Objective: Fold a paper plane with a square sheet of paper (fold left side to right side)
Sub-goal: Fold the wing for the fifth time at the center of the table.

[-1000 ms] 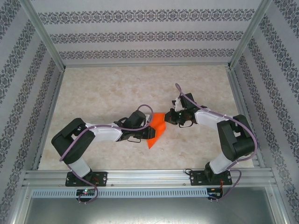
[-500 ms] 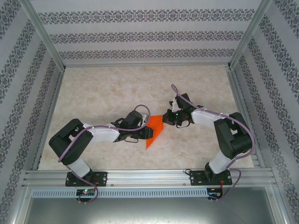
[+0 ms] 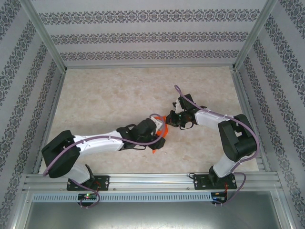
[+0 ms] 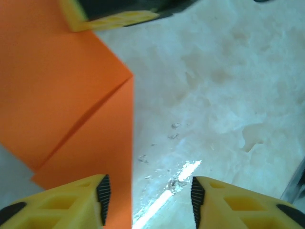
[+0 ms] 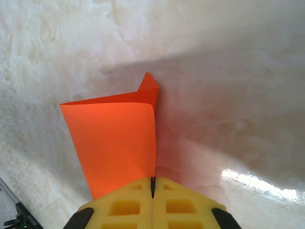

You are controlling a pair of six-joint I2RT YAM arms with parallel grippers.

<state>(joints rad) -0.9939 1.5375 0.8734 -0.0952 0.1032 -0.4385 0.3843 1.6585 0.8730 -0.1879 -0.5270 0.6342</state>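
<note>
I read the grip here as an anchor. The right gripper (image 5: 152, 183) is clamped tight on one edge of the sheet of paper (image 5: 112, 143), its jaws meeting with no gap. I judge it is pinning the doubled orange layers so they cannot slide while the other arm works.

The sheet rests on the surface (image 3: 119, 95) about midway between the left and right edges, somewhat closer to the near edge than the far one. In the right wrist view it spreads away from the clamped jaws, one flap laid over another, with a small pointed corner poking out at the far end.

The left gripper (image 4: 147, 191) hangs low over the sheet with its jaws parted and nothing pinched. The paper's straight free edge runs down just inside one of its pads (image 4: 103, 193), and bare surface fills the rest of the gap. I take that as a position either for taking that edge or for pressing the crease, though I cannot tell which.
</note>
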